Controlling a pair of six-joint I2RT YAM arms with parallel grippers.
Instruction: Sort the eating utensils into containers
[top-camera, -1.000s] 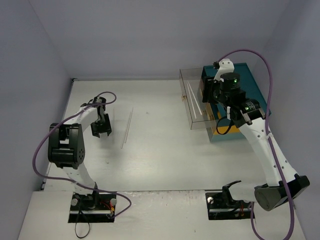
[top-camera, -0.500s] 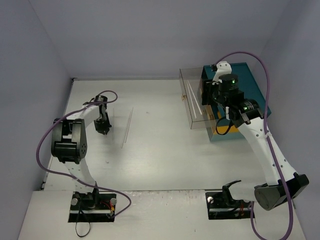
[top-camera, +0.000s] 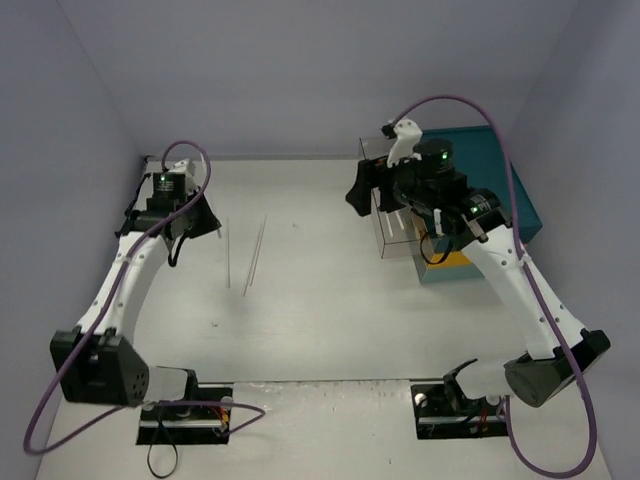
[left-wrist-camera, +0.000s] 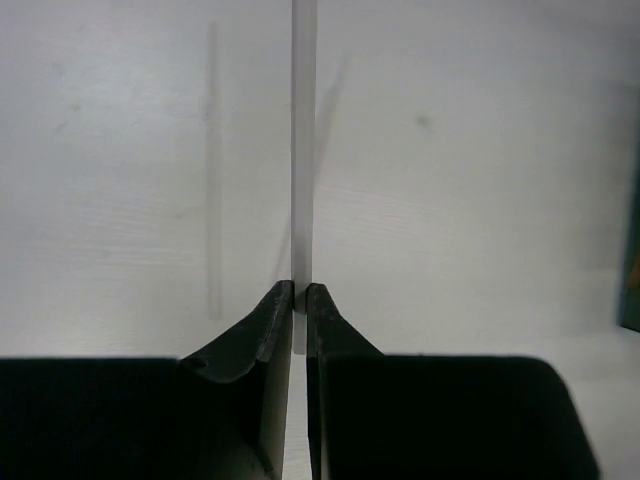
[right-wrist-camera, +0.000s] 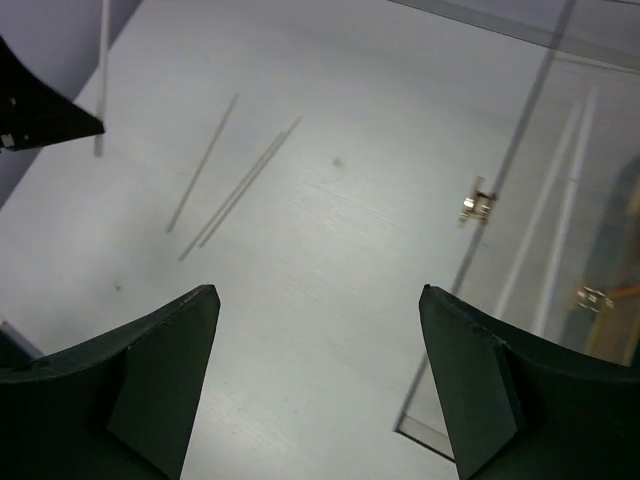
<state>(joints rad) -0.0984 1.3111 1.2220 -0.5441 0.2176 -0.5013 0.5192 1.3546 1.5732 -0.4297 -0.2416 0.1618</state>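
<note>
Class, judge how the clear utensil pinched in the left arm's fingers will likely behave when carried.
Probably stiff and light: the clear utensil juts straight from the fingers without sagging. With a long overhang, it may pivot or slip.

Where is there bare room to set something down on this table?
Bare table runs between the loose utensils and the clear container, down to the near edge. Crowded at right: container, teal chest, open right end effector.

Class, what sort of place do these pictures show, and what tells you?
Probably a robotics lab test cell: a left arm and right arm bolted to a white table, plain walls boxing it in, and a clear container and thin utensils set out.
</note>
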